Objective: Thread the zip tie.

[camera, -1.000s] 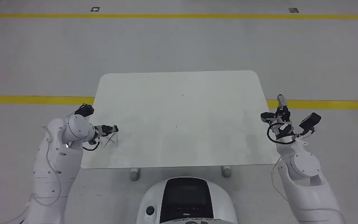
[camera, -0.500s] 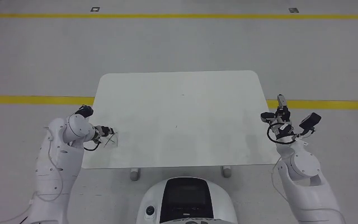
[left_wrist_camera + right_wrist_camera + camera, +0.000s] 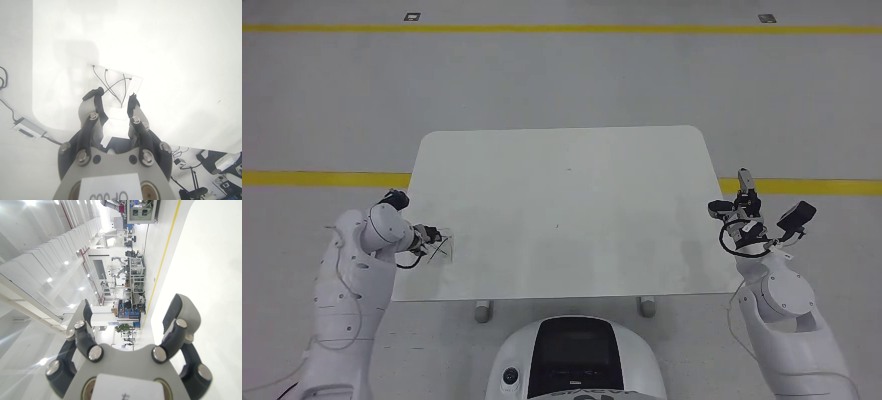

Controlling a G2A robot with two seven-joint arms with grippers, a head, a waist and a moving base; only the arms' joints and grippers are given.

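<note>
Near the left front corner of the counter (image 3: 572, 200), black ties (image 3: 109, 88) lie crossed on a clear sheet (image 3: 135, 83), the left end effector (image 3: 116, 92) partly open just over them. Best to single out one tie, pinching by its head, clear of the crossings. The right end effector (image 3: 130, 308) hangs spread wide off the counter.

White rounded arms (image 3: 347, 290), black cables (image 3: 732, 241); left claw (image 3: 116, 93) grey, silver-screwed, black-fingered.

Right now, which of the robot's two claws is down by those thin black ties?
The left gripper: open, right at the zip ties near a table corner. The right gripper, also open, hangs off the table's opposite side, holding nothing.
</note>
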